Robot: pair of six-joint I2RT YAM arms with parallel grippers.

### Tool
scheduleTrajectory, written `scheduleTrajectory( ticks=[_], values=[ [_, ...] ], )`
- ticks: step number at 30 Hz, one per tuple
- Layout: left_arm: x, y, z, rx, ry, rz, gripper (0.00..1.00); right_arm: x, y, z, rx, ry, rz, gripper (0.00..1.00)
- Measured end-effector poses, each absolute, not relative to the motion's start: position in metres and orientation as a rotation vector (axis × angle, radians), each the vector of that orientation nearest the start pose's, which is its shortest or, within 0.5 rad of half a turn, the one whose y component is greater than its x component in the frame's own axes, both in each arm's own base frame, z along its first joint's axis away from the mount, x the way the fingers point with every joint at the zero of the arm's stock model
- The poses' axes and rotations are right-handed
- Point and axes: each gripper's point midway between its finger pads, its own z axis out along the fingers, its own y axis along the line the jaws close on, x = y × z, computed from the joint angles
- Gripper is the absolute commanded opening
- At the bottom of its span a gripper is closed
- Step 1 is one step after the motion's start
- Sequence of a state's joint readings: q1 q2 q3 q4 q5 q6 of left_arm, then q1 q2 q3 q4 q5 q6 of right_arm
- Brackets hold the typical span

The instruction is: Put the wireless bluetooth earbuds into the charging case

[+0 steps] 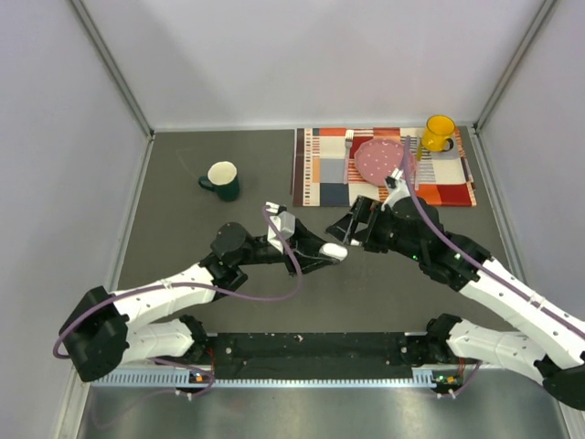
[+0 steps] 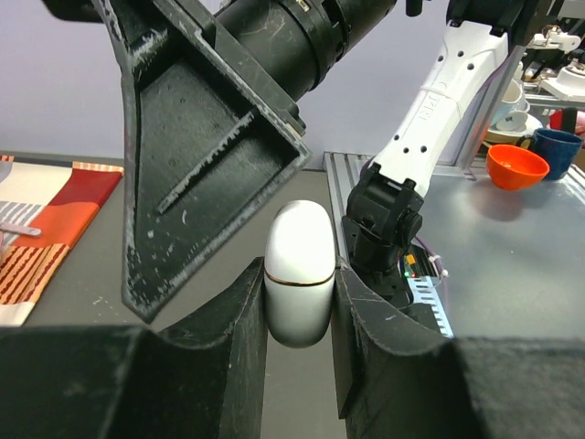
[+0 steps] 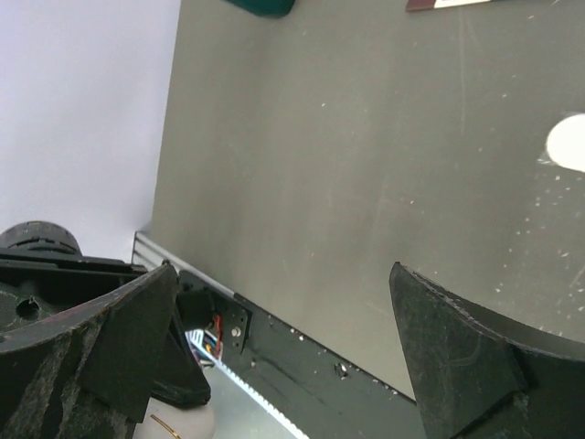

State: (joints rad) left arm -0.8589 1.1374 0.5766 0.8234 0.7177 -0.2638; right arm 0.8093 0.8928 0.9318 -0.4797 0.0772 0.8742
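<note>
Your left gripper [image 2: 299, 306] is clamped on the white charging case [image 2: 299, 261] over the table's [image 1: 183, 242] middle. Your right gripper [image 3: 292, 343] stands wide apart beside it.

Layout on the table [image 1: 183, 233]: mug [image 1: 221, 179] rear left; placemat [image 1: 320, 174] rear right, bearing plate [image 1: 377, 160] and cup [image 1: 440, 133]; charging case [image 1: 335, 250] centre.

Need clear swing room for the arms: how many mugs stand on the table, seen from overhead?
2. A dark green mug stands left of the patterned cloth placemat; a yellow mug sits at that placemat's far right corner. None seems hidden.
</note>
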Motion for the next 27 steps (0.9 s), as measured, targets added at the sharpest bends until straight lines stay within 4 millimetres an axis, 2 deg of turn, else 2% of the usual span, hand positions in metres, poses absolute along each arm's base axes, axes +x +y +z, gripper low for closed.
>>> scheduleTrajectory(
  ticks=[4,8,19,25,27],
  values=[
    [0.136,-0.347,0.289,1.041,1.108,-1.383,0.00,0.196,0.253,0.255,0.056,2.179,1.023,0.99],
    [0.136,-0.347,0.287,1.045,1.118,-1.384,0.00,0.193,0.258,0.257,0.023,2.179,1.053,0.99],
    [0.136,-0.347,0.287,1.042,1.122,-1.387,0.00,0.194,0.249,0.279,-0.001,2.068,1.049,0.99],
    [0.149,-0.348,0.287,0.975,1.159,-1.349,0.00,0.195,0.249,0.275,0.005,2.072,1.033,0.99],
    [0.154,-0.348,0.281,0.940,1.219,-1.341,0.00,0.198,0.246,0.269,0.028,2.076,1.009,0.99]
  ],
)
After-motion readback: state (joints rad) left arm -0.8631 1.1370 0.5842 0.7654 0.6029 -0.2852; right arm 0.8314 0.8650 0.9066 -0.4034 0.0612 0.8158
